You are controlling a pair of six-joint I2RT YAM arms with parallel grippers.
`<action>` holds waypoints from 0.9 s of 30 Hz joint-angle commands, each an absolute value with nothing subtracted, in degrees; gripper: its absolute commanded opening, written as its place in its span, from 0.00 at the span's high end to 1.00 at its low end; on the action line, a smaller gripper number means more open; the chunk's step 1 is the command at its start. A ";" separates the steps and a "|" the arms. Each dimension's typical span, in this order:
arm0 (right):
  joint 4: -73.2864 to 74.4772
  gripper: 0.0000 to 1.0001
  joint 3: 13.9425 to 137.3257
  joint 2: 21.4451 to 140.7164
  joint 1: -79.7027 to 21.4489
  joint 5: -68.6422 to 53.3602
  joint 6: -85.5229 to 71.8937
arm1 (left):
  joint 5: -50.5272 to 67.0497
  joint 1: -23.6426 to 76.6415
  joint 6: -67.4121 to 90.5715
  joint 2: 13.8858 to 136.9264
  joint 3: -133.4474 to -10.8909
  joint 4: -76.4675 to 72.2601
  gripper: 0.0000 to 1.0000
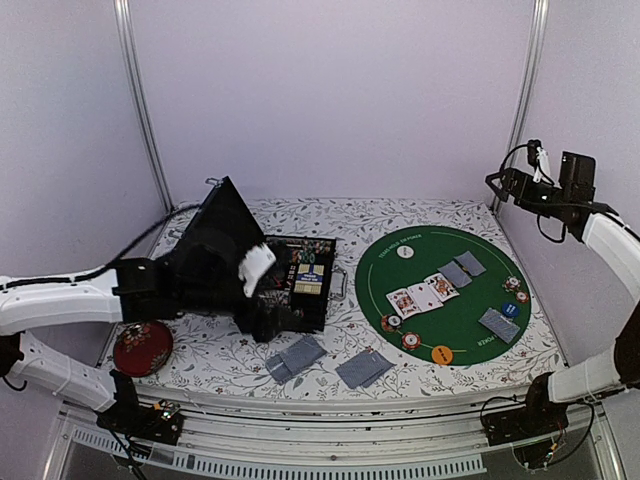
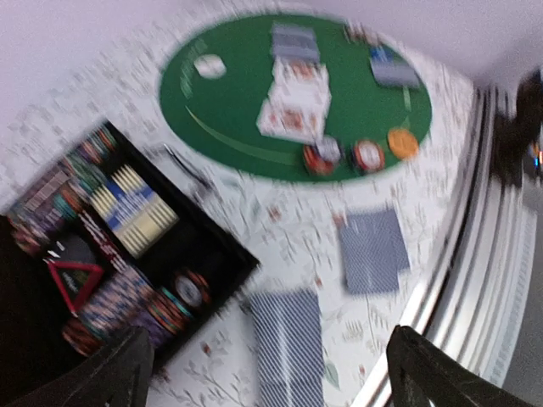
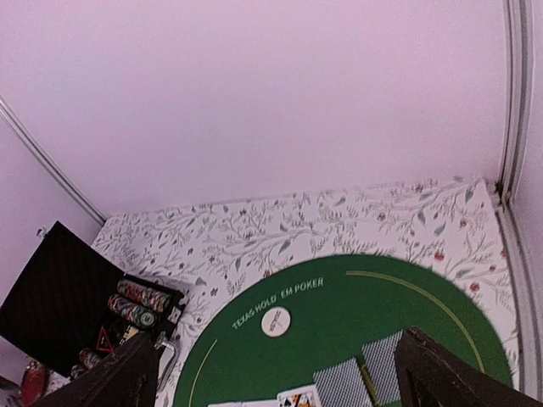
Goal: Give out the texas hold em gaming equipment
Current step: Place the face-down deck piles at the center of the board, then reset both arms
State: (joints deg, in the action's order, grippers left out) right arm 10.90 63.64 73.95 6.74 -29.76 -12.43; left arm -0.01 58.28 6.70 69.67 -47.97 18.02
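Note:
On the green mat (image 1: 440, 255) lie face-up cards (image 1: 420, 295), face-down cards (image 1: 462, 268), striped chips (image 1: 411, 340), an orange disc (image 1: 441, 353) and a white disc (image 1: 405, 251). Two more face-down card piles (image 1: 295, 357) rest on the floral cloth near the front edge. My left gripper (image 1: 268, 318) hovers at the front of the black case (image 1: 325, 300), open and empty, with a card pile (image 2: 288, 339) below its gap (image 2: 270, 339). My right gripper (image 1: 505, 185) is raised high at the back right, open and empty (image 3: 280, 356), looking down on the white disc (image 3: 276, 320).
The black case stands open with its lid (image 1: 220, 225) tilted up, and rows of chips (image 2: 161, 309) fill its compartments. A red round object (image 1: 142, 347) sits at the front left corner. Metal rails (image 1: 320, 415) run along the table's front edge.

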 commanded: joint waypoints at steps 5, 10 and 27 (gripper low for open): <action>-24.61 0.01 37.81 61.90 6.42 -18.69 -6.18 | -22.97 32.03 8.68 65.38 -50.14 -0.77 0.02; -41.14 0.01 23.00 60.34 6.50 -10.33 -0.89 | -31.91 19.21 8.62 66.53 -40.79 -14.59 0.02; -68.61 0.01 16.13 86.40 6.39 -17.11 0.44 | -21.59 5.17 -0.87 80.78 -12.93 -69.37 0.02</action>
